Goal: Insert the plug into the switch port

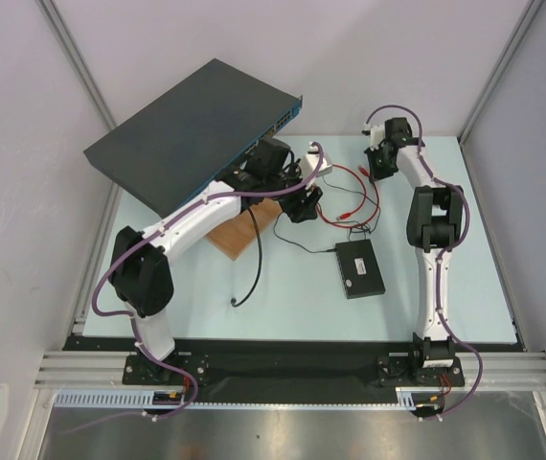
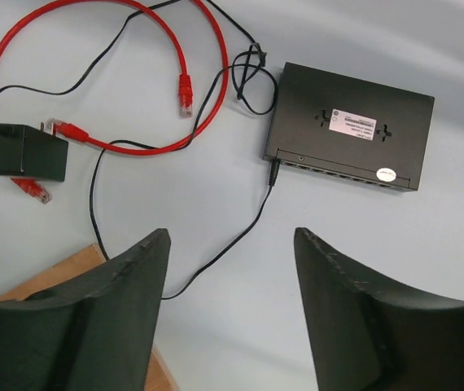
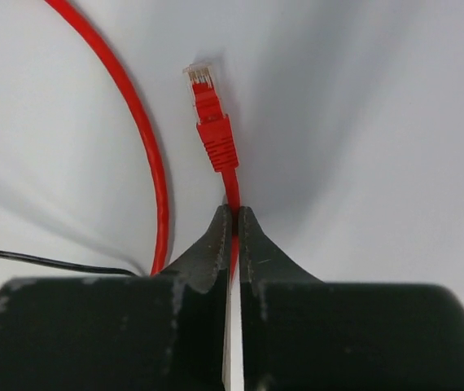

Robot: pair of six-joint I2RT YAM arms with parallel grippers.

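Lying nearest the arm bases, the small flat black rectangular box with a white label (image 1: 360, 267) rests on the pale table (image 1: 465, 287), its switch port row (image 2: 338, 172) along one side edge. Beyond it, toward ten o'clock, the left gripper (image 2: 230, 244) hovers with its fingers spread wide, holding nothing. Farthest out, near twelve o'clock from the box, the right gripper (image 3: 234, 213) is pinched tight on the thin red cable (image 3: 231, 186) just behind the red plug (image 3: 207, 114) with its clear tip, well apart from the box.

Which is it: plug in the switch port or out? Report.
Out. The plug juts bare-tipped ahead of the right gripper, shut on its red cable, away from the switch port.
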